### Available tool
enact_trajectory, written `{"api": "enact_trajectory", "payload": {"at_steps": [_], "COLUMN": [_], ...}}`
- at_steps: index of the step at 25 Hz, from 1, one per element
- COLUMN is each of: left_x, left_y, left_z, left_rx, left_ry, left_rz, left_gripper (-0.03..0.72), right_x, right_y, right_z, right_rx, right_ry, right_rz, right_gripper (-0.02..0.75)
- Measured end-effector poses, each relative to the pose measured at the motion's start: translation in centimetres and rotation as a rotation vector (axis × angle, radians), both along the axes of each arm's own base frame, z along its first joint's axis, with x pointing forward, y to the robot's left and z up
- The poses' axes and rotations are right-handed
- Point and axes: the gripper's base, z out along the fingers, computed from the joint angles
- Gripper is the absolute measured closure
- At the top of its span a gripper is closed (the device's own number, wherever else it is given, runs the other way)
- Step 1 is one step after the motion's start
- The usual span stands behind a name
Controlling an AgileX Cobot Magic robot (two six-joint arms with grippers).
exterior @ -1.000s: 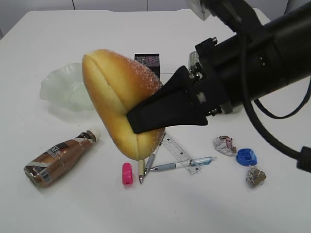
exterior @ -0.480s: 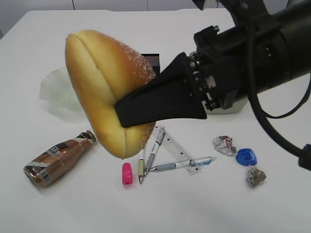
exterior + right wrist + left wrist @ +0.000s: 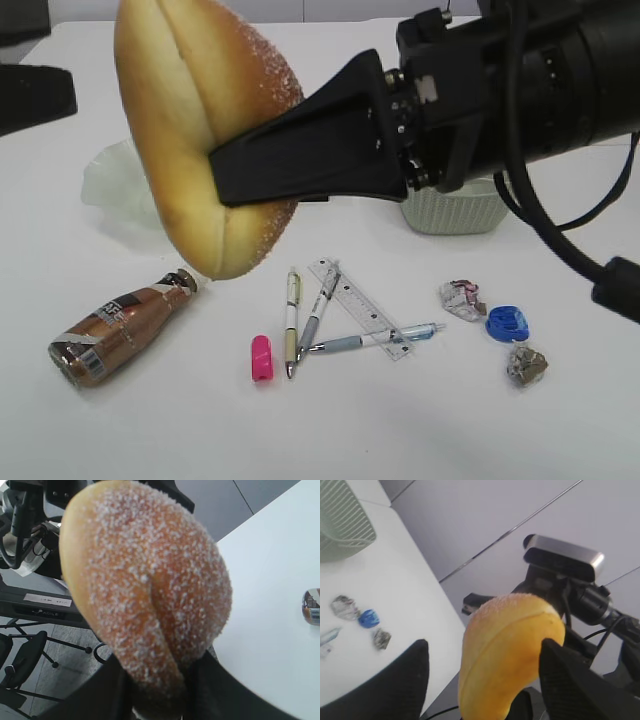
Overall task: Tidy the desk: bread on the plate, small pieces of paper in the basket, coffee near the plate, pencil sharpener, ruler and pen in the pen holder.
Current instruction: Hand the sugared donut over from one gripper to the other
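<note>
The right tool (image 3: pixel 225 178) was clamped on the sugared bread (image 3: pixel 190 130), held high over the worktop (image 3: pixel 150 430) near the pale plate (image 3: pixel 108 182). The left tool (image 3: pixel 484 647) stood wide and empty. Nothing looked finished: the coffee bottle (image 3: pixel 115 325), sharpener (image 3: pixel 261 357), ruler (image 3: pixel 358 315), pens (image 3: pixel 291 320) and paper scraps (image 3: pixel 462 298) lay unsorted.

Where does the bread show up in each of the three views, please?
Exterior view: the bread is upper left, held by the right claw.
Left wrist view: lower centre.
Right wrist view: filling the centre.
Shared landmark: the basket, in the exterior and left wrist views only.
</note>
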Motion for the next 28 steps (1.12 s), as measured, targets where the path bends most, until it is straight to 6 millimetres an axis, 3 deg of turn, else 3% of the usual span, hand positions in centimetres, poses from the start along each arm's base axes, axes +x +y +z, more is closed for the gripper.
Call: {"api": "enact_trajectory", "payload": {"at_steps": [6, 15, 22, 28], "left_x": [1.5, 1.5, 2.1, 2.5], "left_y": [-0.1, -1.0, -3.7, -4.7], "left_z": [0.3, 2.6, 1.1, 0.9], "left_rx": [-0.069, -0.084, -0.074, -0.053], "left_ry": [-0.007, -0.077, 0.002, 0.008], "left_rz": [0.008, -0.045, -0.174, -0.218], "left_gripper": [0.104, 0.09, 0.089, 0.089], "right_x": [0.1, 0.1, 0.1, 0.1], "right_y": [0.1, 0.1, 0.1, 0.1], "right_z": [0.3, 0.3, 0.4, 0.5], "right_rx": [0.028, 0.031, 0.044, 0.051], "right_ry": [0.012, 0.036, 0.059, 0.068], "right_rz": [-0.009, -0.016, -0.024, -0.028], "right_gripper": [0.513, 0.513, 0.513, 0.514]}}
